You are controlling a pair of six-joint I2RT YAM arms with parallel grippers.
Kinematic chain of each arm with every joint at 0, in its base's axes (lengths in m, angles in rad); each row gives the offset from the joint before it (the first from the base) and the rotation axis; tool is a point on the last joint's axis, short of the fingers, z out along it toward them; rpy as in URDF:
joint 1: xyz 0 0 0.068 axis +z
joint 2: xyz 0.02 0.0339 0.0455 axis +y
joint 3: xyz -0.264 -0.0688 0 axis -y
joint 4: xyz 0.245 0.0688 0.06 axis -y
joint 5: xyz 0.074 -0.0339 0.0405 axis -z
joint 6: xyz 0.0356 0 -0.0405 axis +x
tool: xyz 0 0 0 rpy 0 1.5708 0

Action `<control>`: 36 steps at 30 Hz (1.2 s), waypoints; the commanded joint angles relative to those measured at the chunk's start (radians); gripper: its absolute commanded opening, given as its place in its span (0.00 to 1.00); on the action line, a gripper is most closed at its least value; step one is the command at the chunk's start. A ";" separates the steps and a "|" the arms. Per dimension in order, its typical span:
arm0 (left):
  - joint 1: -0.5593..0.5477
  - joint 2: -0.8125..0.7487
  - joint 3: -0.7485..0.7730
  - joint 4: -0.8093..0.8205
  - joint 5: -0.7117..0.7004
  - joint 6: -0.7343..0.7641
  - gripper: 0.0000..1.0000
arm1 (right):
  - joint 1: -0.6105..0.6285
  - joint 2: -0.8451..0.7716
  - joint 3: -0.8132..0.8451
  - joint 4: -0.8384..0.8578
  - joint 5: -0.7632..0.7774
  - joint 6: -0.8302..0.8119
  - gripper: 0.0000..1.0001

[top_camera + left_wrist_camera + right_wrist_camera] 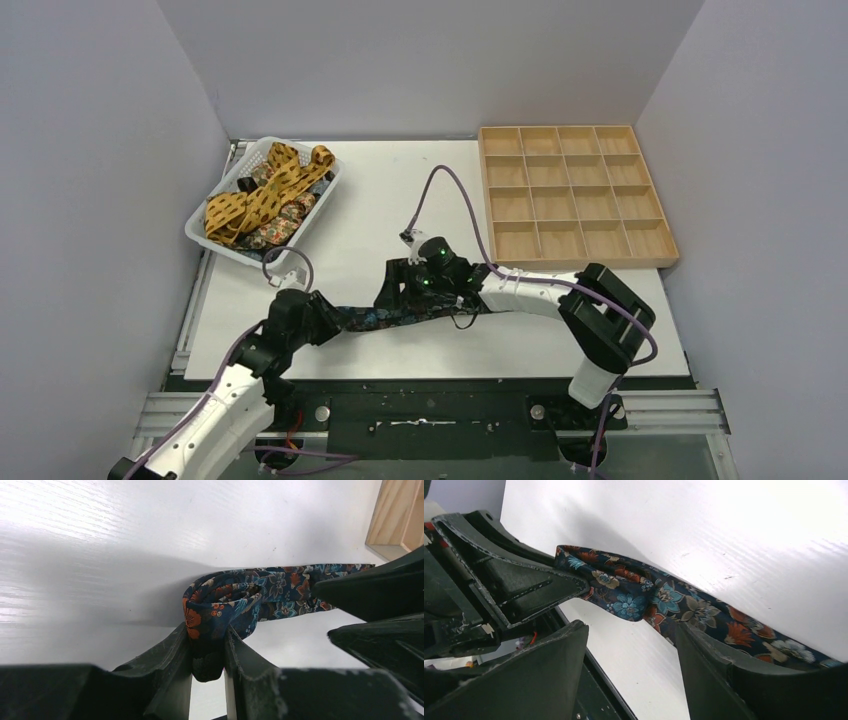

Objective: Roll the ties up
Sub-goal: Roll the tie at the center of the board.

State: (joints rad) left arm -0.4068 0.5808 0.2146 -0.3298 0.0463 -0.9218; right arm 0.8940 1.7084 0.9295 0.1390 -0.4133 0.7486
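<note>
Two grippers low over the white table [370,200], both at one dark floral tie [375,318].

Left gripper [207,642] closed tight on the tie's coiled end. Small loose roll standing just past the fingertips, navy cloth with orange and blue flowers. Rest of the strip flat on the table, running off toward three o'clock in the left wrist view and passing on beneath the right gripper [372,610].

Right gripper's jaws parted wide, clamping nothing. Tie passing across just beyond the tips in the right wrist view, partly hidden behind the finger on the right side of that view; contact with that finger impossible to tell. Left gripper visible there at ten o'clock, pinching the strip's far end.

Seen from above: tie at about seven o'clock on the table, near the front edge, stretched from the left gripper to beyond the right one.

At ten o'clock, right beside the left gripper, a white basket [200,235] heaped with mustard-yellow spotted ties [260,195] and a few dark patterned ones underneath.

At two o'clock, a wooden tray [577,188] divided into a grid of square compartments, flat on the table.
</note>
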 commanded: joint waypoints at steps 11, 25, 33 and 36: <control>-0.095 0.192 0.259 -0.172 -0.271 0.106 0.19 | -0.015 -0.083 0.006 -0.062 0.157 -0.092 0.68; -0.251 0.432 0.482 -0.336 -0.550 0.173 0.20 | -0.029 -0.169 -0.050 -0.078 0.274 -0.062 0.71; -0.392 0.629 0.620 -0.417 -0.719 0.111 0.20 | -0.071 -0.243 -0.114 -0.089 0.357 0.013 0.73; -0.452 0.706 0.674 -0.462 -0.793 0.072 0.20 | -0.108 -0.267 -0.140 -0.105 0.371 0.042 0.74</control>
State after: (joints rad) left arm -0.7979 1.2205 0.7937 -0.7254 -0.6056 -0.7921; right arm 0.8268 1.5063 0.8143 0.0341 -0.1131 0.7357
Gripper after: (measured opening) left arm 0.227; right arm 0.736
